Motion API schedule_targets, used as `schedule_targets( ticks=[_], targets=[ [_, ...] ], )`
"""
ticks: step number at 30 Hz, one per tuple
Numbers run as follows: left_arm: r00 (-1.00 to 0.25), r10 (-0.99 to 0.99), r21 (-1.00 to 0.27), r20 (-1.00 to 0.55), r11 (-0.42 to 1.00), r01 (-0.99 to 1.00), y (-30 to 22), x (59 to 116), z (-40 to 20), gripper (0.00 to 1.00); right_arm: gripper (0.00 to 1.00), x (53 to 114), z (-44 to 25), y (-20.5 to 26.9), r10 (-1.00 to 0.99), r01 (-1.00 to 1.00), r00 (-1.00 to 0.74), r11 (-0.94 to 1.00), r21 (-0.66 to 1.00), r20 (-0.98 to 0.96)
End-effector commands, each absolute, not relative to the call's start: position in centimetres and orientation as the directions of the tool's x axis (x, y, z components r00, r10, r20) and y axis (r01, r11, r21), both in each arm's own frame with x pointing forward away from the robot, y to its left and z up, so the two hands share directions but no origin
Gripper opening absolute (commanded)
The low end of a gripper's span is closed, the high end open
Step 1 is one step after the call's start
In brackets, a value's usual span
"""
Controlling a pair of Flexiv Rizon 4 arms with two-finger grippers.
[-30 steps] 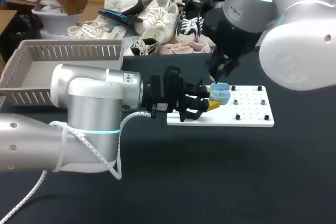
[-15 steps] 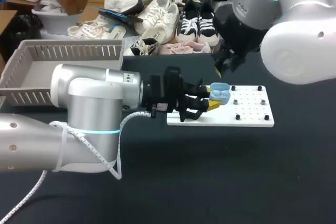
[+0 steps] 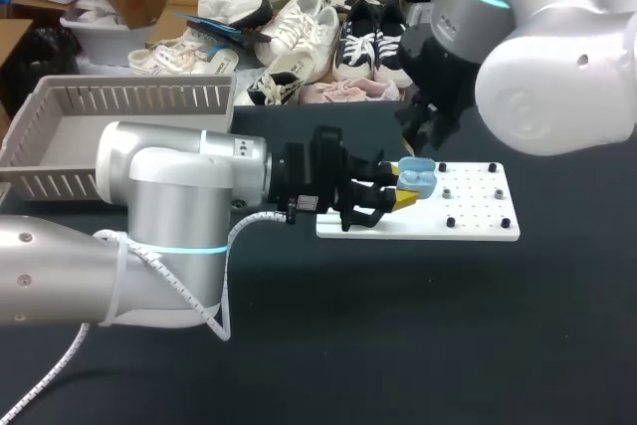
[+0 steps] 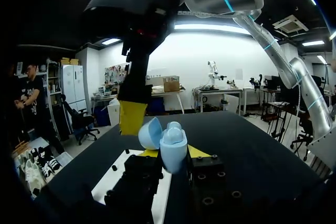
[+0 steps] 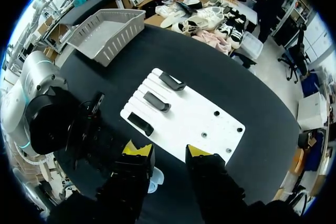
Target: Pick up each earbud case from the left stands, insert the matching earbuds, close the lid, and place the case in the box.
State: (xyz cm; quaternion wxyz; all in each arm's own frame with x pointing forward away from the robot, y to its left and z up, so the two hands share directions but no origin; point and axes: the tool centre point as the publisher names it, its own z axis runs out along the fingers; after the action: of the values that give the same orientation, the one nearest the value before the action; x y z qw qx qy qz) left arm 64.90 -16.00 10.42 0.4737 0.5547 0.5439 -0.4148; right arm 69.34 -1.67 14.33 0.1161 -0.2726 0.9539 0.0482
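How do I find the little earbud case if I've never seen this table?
On the black table lies a flat white board. Over the board's left half, the left gripper pinches the earbud case between its yellow tips. It is the only pale blue thing there, rounded, with its lid open; the pegs on the board are mostly black.

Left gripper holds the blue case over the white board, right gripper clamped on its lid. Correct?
No: the right gripper is open, clear of the blue case, per the right wrist view. The left gripper does hold it over the white board.
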Motion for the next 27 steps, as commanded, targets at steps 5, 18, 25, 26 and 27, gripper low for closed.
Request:
schedule_targets(
  ticks=[5,18,25,26,27],
  targets=[
    [0.066,0.209,0.077,-0.976,0.048,0.996,-16.1,64.8,10.4,0.00,0.36,67.7,14.9,-2.1,-0.498,-0.522,-0.826,0.852,0.028,-0.263],
    [0.066,0.209,0.077,-0.976,0.048,0.996,-16.1,64.8,10.4,0.00,0.36,66.1,14.6,-1.5,-0.492,-0.521,-0.829,0.852,0.048,-0.265],
    [0.066,0.209,0.077,-0.976,0.048,0.996,-16.1,64.8,10.4,0.00,0.37,65.5,15.8,-2.4,-0.434,-0.475,-0.848,0.877,0.072,-0.305],
    [0.066,0.209,0.077,-0.976,0.048,0.996,-16.1,64.8,10.4,0.00,0.37,65.4,16.0,-2.6,-0.424,-0.467,-0.850,0.881,0.075,-0.312],
    [0.066,0.209,0.077,-0.976,0.048,0.996,-16.1,64.8,10.4,0.00,0.37,65.3,16.2,-2.8,-0.411,-0.456,-0.853,0.886,0.078,-0.322]
  ],
)
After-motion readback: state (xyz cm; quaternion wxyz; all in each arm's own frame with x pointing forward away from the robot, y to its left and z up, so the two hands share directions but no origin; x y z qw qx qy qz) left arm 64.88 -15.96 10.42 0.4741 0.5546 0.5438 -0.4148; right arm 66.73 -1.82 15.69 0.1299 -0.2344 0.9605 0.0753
